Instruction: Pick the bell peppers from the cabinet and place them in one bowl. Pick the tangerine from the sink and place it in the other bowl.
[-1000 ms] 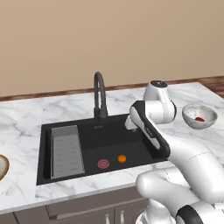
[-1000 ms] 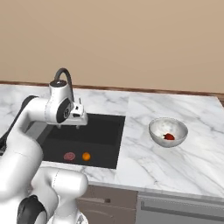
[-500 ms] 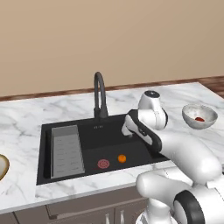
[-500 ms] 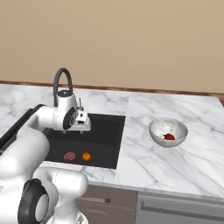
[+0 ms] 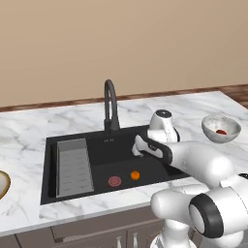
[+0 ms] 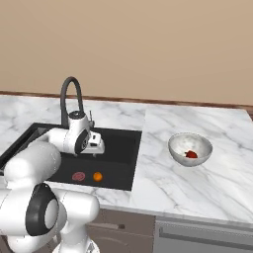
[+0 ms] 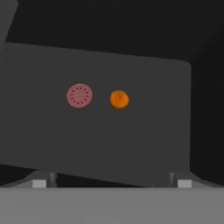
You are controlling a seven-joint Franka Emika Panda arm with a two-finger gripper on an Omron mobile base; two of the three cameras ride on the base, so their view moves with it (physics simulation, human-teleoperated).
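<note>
Hand view: gripper (image 7: 112,181), jaws spread wide with nothing between them, poised above the sink (image 7: 131,144) floor and looking down. Tangerine (image 7: 119,99): round, no long axis or heading to tell, resting on the basin floor just beside the pinkish drain (image 7: 79,95), apart from it. Right base view: gripper (image 6: 97,143) over the basin, tangerine (image 6: 98,176) below it; white-grey bowl (image 6: 190,148) on the marble counter (image 6: 197,188), red pepper (image 6: 191,154) inside.
</note>
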